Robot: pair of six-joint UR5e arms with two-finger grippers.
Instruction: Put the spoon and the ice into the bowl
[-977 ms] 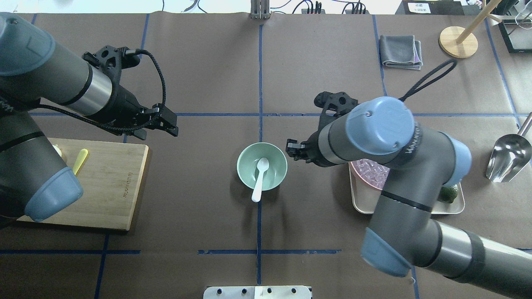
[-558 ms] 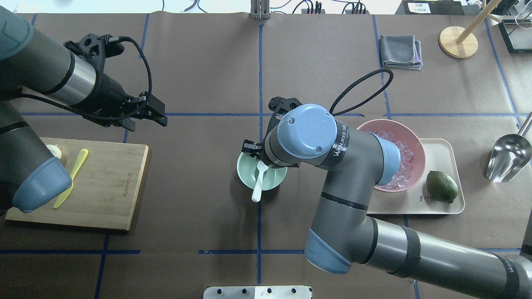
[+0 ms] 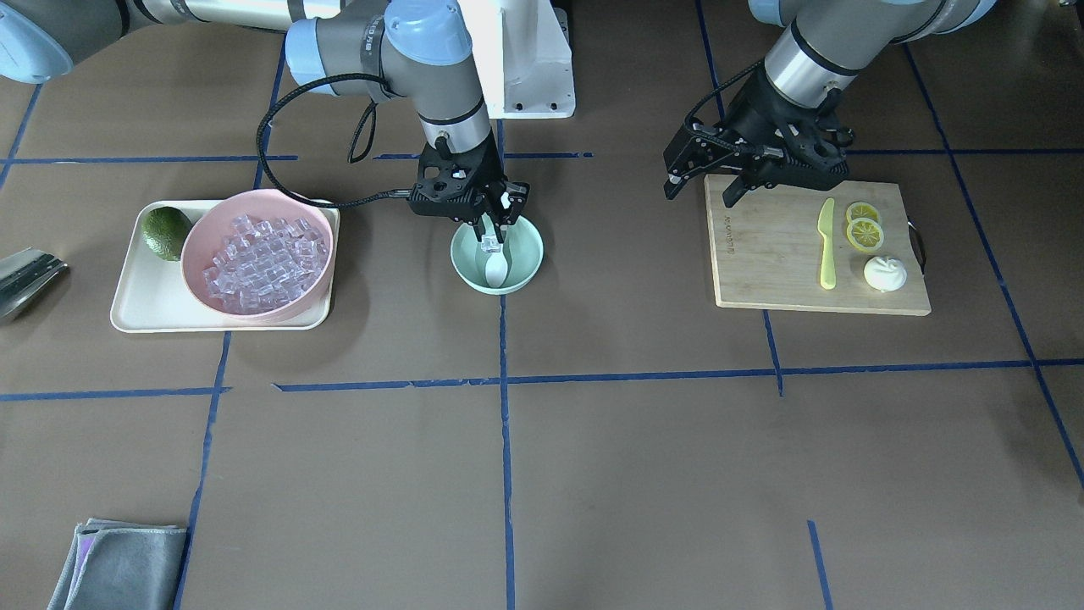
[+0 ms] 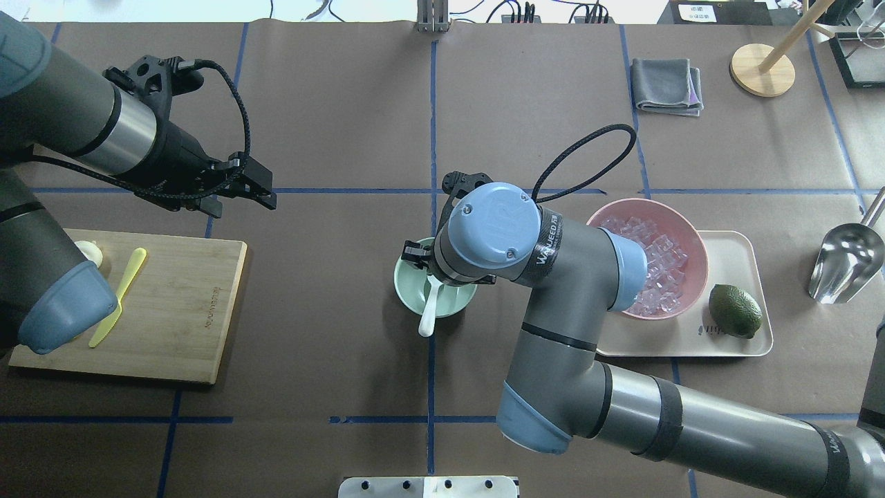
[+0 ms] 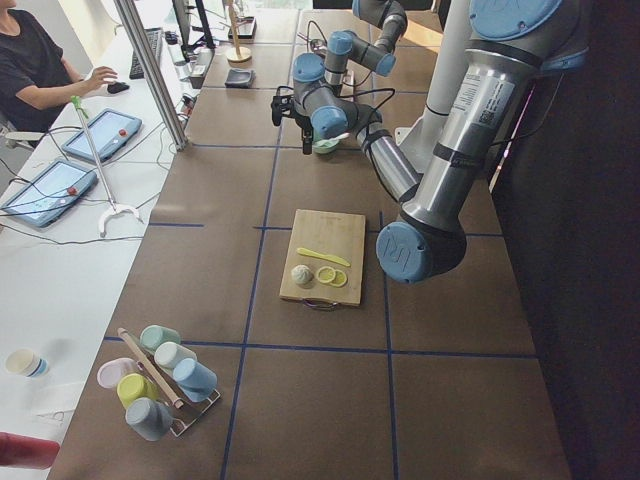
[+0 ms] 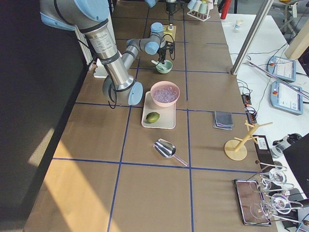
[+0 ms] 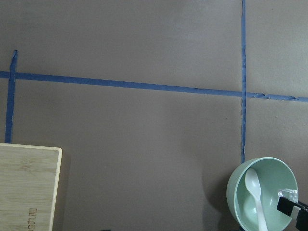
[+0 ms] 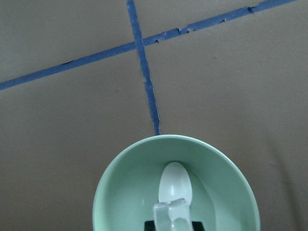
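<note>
The mint-green bowl (image 4: 403, 288) stands at the table's middle with the white spoon (image 4: 429, 308) in it, head down and handle over the near rim. My right gripper (image 3: 493, 229) hangs straight over the bowl (image 3: 527, 254), shut on a clear ice cube (image 3: 491, 244) held just above the spoon's head (image 3: 497, 269). The right wrist view shows the cube (image 8: 172, 211) between the fingertips over the spoon (image 8: 175, 185) and the bowl (image 8: 120, 192). My left gripper (image 3: 703, 186) is open and empty, above the far corner of the cutting board.
A pink bowl (image 4: 697, 245) heaped with ice cubes and a lime (image 4: 735, 311) sit on a cream tray (image 4: 733, 342) at the right. A wooden cutting board (image 4: 187, 311) with a yellow-green knife (image 4: 121, 294) lies at the left. A metal scoop (image 4: 847, 259) and a grey cloth (image 4: 667, 84) lie at the far right.
My right arm has swung left from the pink bowl to above the mint bowl, carrying the cube. My left arm has drawn back only a little toward the left.
</note>
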